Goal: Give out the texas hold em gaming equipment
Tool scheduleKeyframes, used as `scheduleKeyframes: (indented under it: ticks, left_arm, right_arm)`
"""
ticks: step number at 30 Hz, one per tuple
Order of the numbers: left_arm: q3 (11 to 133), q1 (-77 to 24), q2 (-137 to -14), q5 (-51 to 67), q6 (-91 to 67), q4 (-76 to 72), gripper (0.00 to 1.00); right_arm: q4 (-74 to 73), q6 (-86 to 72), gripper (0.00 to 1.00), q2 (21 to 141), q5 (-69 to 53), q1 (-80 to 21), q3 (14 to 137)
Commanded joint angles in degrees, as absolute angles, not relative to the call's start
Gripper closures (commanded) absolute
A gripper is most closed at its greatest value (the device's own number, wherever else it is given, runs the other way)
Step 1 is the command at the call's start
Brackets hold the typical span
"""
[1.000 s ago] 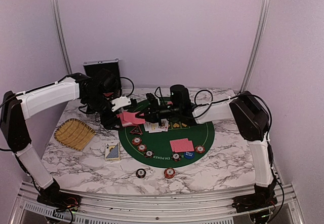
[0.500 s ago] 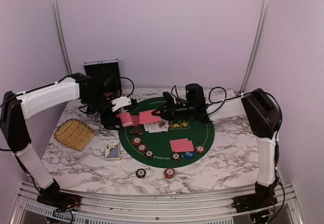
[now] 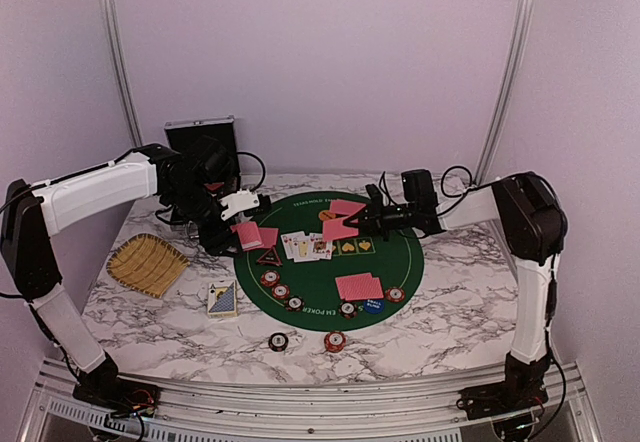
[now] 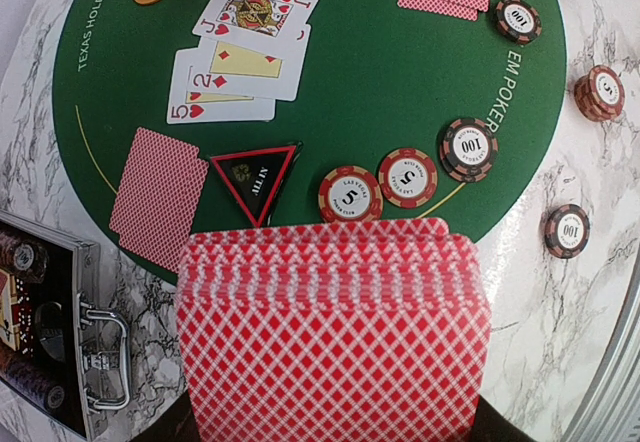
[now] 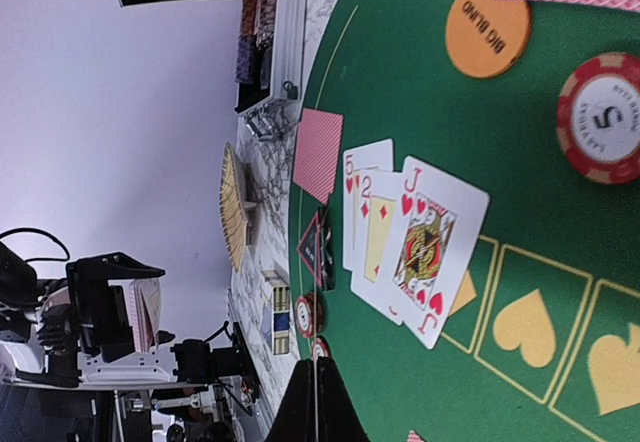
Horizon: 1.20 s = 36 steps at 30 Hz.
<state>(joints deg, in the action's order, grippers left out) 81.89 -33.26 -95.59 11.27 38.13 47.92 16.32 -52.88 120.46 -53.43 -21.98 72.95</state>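
Observation:
My left gripper is shut on a deck of red-backed playing cards, held over the left edge of the green mat. My right gripper is shut on one red-backed card above the far part of the mat; in the right wrist view the card shows edge-on between the fingers. Another red-backed card and an orange disc lie at the far side. Face-up cards lie mid-mat. The dark triangular marker and three chips lie near the deck.
The silver case stands open at the back left. A yellow straw tray and a card box lie left of the mat. Two red-backed cards, a blue disc and chips lie at the near side.
My right gripper has drawn back from the deck toward the right, carrying one red-backed card across the far part of the mat. The left arm and deck have stayed still.

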Motion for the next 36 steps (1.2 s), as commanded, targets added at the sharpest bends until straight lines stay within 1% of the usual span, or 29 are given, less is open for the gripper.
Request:
scheduleKeyframes:
  ticks: [1, 5, 13, 23, 29, 31, 36]
  left_arm:
    - [82.62, -33.13, -95.0, 11.27, 38.15, 47.54, 1.0]
    - [82.68, -33.13, -95.01, 11.01, 38.2, 47.5, 1.0]
    - [82.62, -33.13, -95.22, 11.0, 38.4, 47.55, 1.0]
    - [82.62, -33.13, -95.13, 11.23, 38.5, 47.54, 1.0]
    - [82.62, -33.13, -95.0, 11.19, 38.4, 47.55, 1.0]
    - [82.46, -33.13, -94.93, 11.25, 38.33, 47.55, 1.0]
    - [82.22, -33.12, -94.53, 11.08, 38.35, 47.63, 1.0]
  right_arm:
    - [12.3, -48.14, 1.0, 124.13, -51.6, -20.84, 76.82]
    - [11.28, -47.87, 1.0, 126.48, -50.94, -20.83, 78.93]
    - [13.3, -49.26, 1.0, 128.89, -50.5, -21.08, 79.32]
    - [7.2, -43.95, 1.0, 130.08, -47.18, -22.59, 80.6]
    - [2.59, -40.36, 0.89, 129.86, -43.96, -23.92, 82.44]
    - [0.39, -38.53, 0.83, 129.62, -42.23, -24.1, 83.31]
    - [-7.64, -33.63, 0.72, 127.83, -36.64, -24.5, 84.6]
